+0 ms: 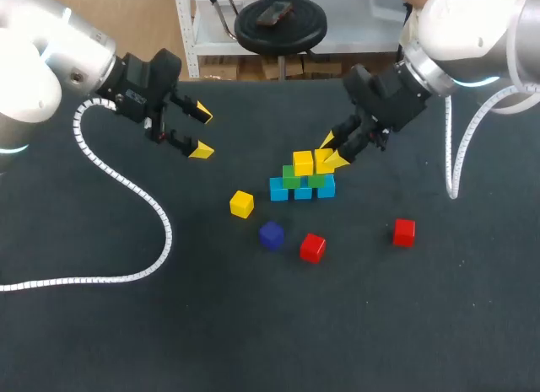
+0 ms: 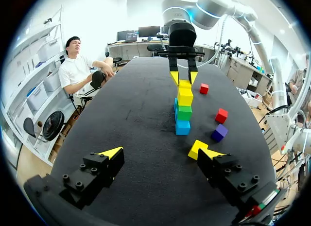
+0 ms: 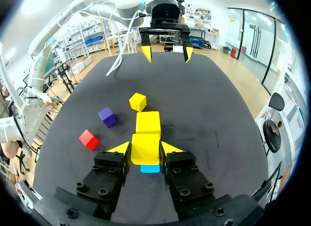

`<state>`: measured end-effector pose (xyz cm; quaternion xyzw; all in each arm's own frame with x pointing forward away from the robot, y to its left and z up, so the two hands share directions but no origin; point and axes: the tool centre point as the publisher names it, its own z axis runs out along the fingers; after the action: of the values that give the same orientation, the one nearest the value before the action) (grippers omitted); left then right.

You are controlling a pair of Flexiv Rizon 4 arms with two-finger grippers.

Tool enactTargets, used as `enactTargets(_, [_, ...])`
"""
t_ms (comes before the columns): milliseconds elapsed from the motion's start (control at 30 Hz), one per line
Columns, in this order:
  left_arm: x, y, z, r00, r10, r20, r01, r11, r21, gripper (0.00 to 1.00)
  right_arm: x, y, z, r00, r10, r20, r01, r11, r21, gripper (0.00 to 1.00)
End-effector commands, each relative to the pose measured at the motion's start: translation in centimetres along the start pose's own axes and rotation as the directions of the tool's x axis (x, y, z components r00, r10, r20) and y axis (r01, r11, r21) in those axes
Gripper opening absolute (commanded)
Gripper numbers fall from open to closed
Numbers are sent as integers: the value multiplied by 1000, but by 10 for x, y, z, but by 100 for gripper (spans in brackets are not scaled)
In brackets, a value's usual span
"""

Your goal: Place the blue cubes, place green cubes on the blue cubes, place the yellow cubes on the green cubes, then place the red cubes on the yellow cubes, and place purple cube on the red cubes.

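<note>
Mid-table stands a stack: a row of blue cubes (image 1: 279,190), green cubes (image 1: 291,178) on them, and a yellow cube (image 1: 302,163) on top. My right gripper (image 1: 332,151) is shut on a second yellow cube (image 3: 145,148) beside that one, on the stack's right side; a blue cube (image 3: 149,168) shows beneath it. A loose yellow cube (image 1: 241,204), a purple cube (image 1: 271,235) and two red cubes (image 1: 312,247) (image 1: 403,232) lie in front of the stack. My left gripper (image 1: 202,131) hangs open and empty at the back left, well away from the stack (image 2: 184,112).
My left arm's white coiled cable (image 1: 126,190) trails across the left side of the table. The loose yellow cube (image 2: 197,149) lies just to the front left of the stack without being held.
</note>
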<state>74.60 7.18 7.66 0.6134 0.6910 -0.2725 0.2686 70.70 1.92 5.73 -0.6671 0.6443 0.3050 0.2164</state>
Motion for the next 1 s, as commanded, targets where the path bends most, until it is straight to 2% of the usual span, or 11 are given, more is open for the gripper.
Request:
enactTargets(33, [0, 2, 0, 1000, 1, -2, -1, 1000, 5, 100, -1, -5, 2, 1000, -2, -1, 2, 1000, -10, 0])
enactTargets(1000, [0, 2, 0, 1000, 1, -2, -1, 1000, 5, 100, 1, -7, 6, 1000, 14, 3, -14, 1000, -22, 0])
